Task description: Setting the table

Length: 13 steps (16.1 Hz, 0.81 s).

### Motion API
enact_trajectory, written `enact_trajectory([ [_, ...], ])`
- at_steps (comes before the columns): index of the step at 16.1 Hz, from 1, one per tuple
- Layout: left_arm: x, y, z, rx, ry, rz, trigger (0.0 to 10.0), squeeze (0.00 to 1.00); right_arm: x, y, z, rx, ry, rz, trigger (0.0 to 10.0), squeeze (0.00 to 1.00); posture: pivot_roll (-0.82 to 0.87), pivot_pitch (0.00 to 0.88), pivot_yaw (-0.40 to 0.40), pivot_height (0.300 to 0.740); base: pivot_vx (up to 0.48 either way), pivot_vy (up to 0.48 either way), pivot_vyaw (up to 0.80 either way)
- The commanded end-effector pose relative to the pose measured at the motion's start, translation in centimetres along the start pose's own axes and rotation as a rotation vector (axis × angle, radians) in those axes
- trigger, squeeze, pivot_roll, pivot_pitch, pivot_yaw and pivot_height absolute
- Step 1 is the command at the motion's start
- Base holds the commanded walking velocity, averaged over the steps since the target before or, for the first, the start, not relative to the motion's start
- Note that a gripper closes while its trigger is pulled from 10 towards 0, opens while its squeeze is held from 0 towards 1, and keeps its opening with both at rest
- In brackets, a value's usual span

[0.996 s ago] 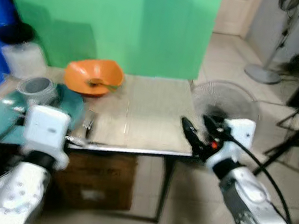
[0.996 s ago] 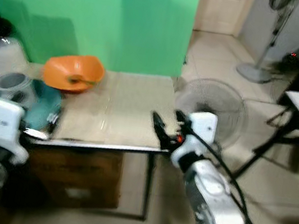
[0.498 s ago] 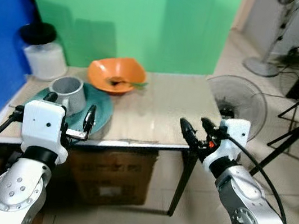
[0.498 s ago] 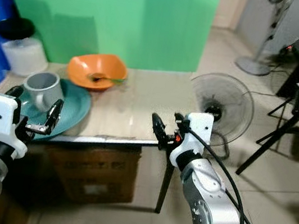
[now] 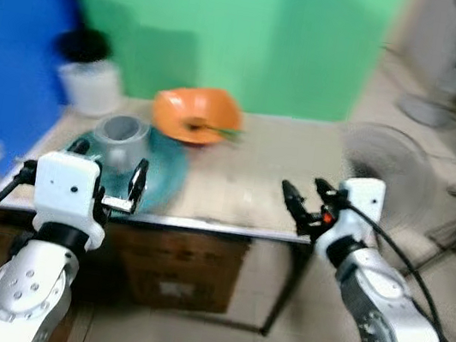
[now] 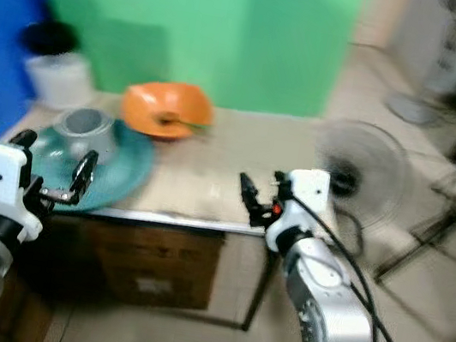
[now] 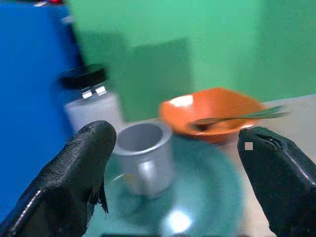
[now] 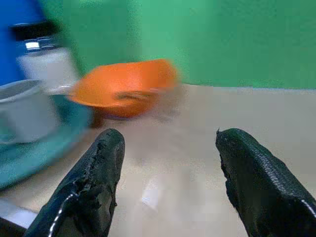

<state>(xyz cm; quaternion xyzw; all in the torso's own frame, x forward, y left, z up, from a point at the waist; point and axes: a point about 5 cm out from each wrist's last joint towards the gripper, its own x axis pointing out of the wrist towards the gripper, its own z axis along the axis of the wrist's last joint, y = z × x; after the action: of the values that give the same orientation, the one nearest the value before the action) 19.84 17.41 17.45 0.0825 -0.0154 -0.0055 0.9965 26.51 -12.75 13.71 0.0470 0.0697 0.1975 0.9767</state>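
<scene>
Both eye views had swung since half a second before — the table [image 5: 235, 181] sat further right in frame and blur had returned, while the things on it kept their places. Left gripper [image 5: 105, 182] hung at the lower left, fingers spread, just before the near table edge and the teal plate [image 5: 162, 174]. Right gripper [image 5: 308, 203] hovered at centre right over the near edge, fingers likewise apart and empty. A grey metal cup [image 5: 125, 133] stood upright on the plate; behind it, in the upper middle, sat an orange bowl [image 5: 193, 115] with a green utensil [image 7: 242, 117] lying in it. The left wrist view showed that utensil's long handle across the rim — the eye views only hinted at it. A white jar [image 6: 53, 70] with a black lid stood at the upper left.
</scene>
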Motion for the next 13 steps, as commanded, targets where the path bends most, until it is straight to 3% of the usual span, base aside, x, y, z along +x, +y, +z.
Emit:
enact_trajectory([
  [1, -0.1, 0.0, 0.1, 0.002, 0.004, -0.007, 10.0, 0.00, 0.4, 0.6, 0.5, -0.004, -0.014, 0.049, 10.0, 0.00, 0.05, 0.000, 0.054, 0.740, 0.345, 0.000, 0.00],
  [9, -0.5, -0.4, 0.0, 0.006, 0.014, -0.016, 10.0, 0.00, 0.7, 1.2, 1.4, 0.005, -0.045, 0.146, 10.0, 0.00, 0.06, 0.000, 0.035, 0.740, 0.337, 0.000, 0.00],
  [13, -0.6, -1.1, 0.3, 0.057, 0.010, -0.096, 10.0, 0.00, 1.6, 2.6, 3.5, -0.046, -0.046, 0.302, 10.0, 0.00, 0.07, 0.000, 0.026, 0.740, 0.000, 0.000, 0.00],
])
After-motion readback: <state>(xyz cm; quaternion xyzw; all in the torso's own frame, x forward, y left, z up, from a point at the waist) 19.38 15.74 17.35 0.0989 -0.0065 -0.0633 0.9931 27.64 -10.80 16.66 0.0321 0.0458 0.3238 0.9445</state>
